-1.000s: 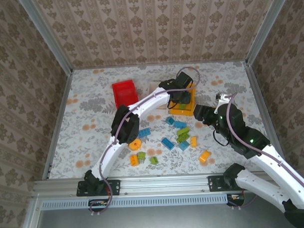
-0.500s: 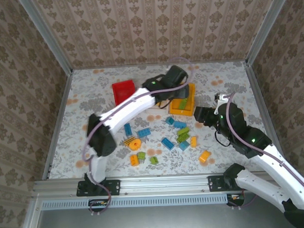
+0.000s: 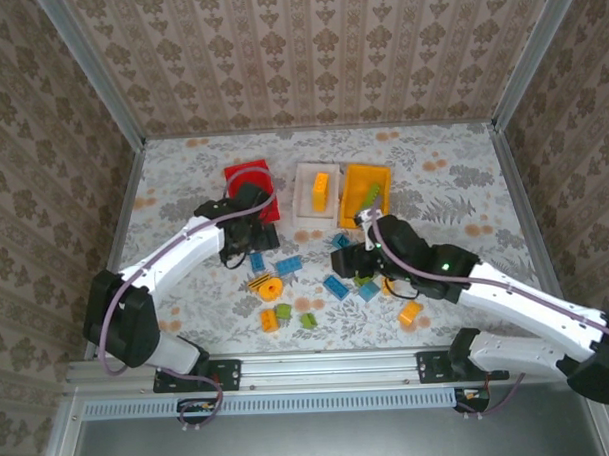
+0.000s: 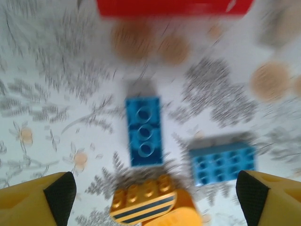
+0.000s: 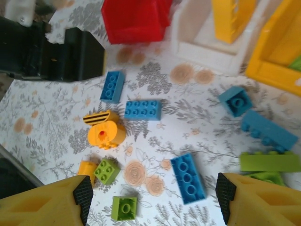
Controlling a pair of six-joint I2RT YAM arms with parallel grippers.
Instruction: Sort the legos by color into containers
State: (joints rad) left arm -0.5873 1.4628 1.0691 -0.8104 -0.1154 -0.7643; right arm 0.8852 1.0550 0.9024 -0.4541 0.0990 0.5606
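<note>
Red bin [image 3: 233,172], white bin [image 3: 304,203] and orange-yellow bin [image 3: 358,178] line the far centre. Left gripper [image 4: 155,195] and right gripper [image 5: 154,192] gape empty over scattered legos [image 3: 336,286]. The blue brick [image 4: 144,131], likely light, rigid and slick, suits pinching across its long sides.

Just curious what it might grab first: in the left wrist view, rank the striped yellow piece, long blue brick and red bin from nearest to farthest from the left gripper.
1. Striped yellow piece, at the bottom, between the fingertips of the left gripper.
2. Long blue brick, centre.
3. Red bin, top edge.
</note>
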